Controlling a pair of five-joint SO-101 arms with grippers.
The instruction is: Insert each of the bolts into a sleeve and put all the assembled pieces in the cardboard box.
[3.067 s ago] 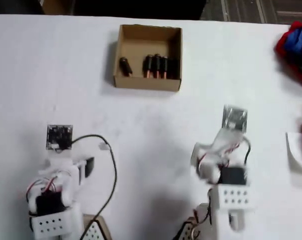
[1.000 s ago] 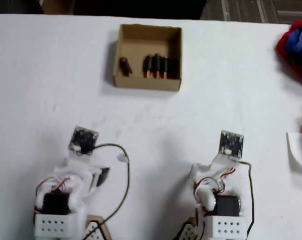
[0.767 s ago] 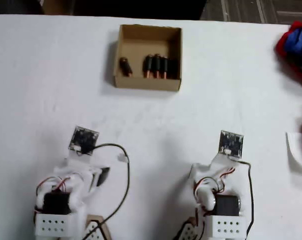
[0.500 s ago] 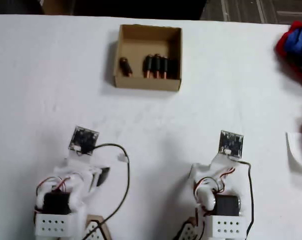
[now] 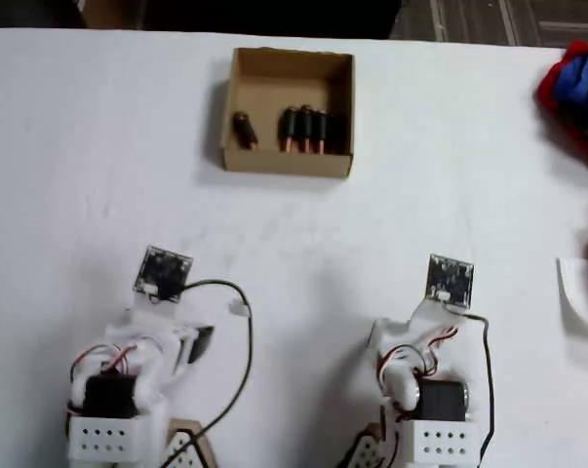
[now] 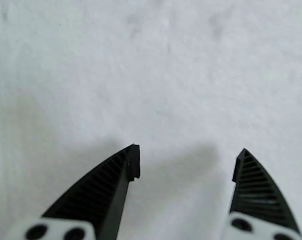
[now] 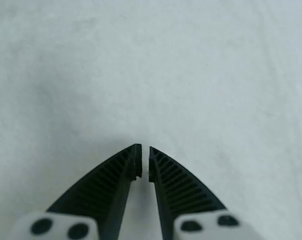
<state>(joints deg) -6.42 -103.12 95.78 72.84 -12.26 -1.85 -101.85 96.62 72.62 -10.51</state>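
Observation:
The cardboard box point(image 5: 237, 73) stands at the back middle of the table. Inside it lie several dark sleeves with copper-coloured bolt ends: one piece point(image 5: 243, 130) at its left and a row of three point(image 5: 305, 130) further right. Both arms are folded back at the near edge, far from the box. My left gripper point(image 6: 186, 162) hangs open over bare white cloth, its black ribbed fingers point(image 6: 113, 180) well apart. My right gripper point(image 7: 144, 161) is shut with nothing between its tips, also over bare cloth.
A white cloth point(image 5: 420, 146) covers the table. Red and blue fabric point(image 5: 576, 83) lies at the far right edge, with a white curved object point(image 5: 578, 302) below it. A black cable point(image 5: 230, 341) loops beside the left arm point(image 5: 128, 380).
Since about three seconds ago the right arm has drawn back toward the near edge and the left arm has shifted to the right. Over the last second nothing has moved.

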